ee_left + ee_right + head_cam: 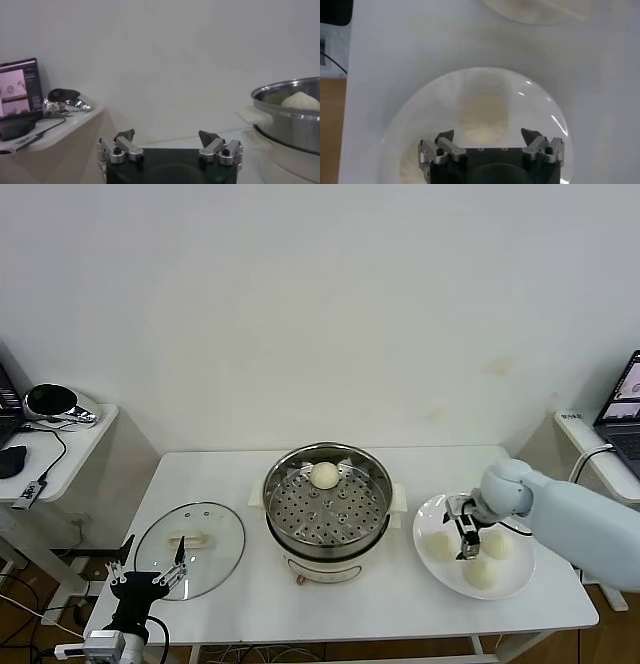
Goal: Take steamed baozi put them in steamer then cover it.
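My right gripper (468,540) is over the white plate (515,582), jaws spread wide and holding nothing, pointed down into the middle of the three baozi left there. The wide spread makes sense: the buns are round and soft, so I need clearance on both sides before closing. The nearest bun (439,546) sits just beside the fingertips on the steamer side, another (495,543) on the far side, and a third (481,574) nearer the table's front edge. In the right wrist view, one of the buns is centred between the open jaws, just beyond the fingertips. I judge this as lining up for the next pick.

One baozi (324,475) is already on the perforated tray, pushed to the back of the steamer (327,506), which leaves the front holes free for the other three.

My left gripper (150,575) is parked raised at the front left corner, jaws also wide and empty, just beside the glass lid (190,547) lying flat on the table (250,614). That's a sensible staging spot: the lid goes on last, and that arm is closest.
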Controlling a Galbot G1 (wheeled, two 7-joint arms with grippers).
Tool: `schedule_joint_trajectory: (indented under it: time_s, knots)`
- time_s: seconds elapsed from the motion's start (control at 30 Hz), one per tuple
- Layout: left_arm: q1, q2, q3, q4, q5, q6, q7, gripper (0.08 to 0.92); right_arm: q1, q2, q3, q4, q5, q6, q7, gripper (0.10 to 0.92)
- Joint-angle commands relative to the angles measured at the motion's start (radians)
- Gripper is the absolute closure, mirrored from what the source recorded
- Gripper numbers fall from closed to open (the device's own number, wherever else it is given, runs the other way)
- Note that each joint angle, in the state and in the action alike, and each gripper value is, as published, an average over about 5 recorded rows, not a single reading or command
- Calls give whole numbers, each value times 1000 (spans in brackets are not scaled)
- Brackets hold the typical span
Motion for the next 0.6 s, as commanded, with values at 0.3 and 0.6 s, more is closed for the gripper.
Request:
schedule_joint_trajectory:
  time_s: [0.3,0.6]
  knots:
    - [-4,-5,3,4,2,-2,0,177,-56,63,35,-73,-22,7,1,282]
    - [-2,-6,5,-2,4,-2,-1,177,22,35,13,-40,10,4,-18,389]
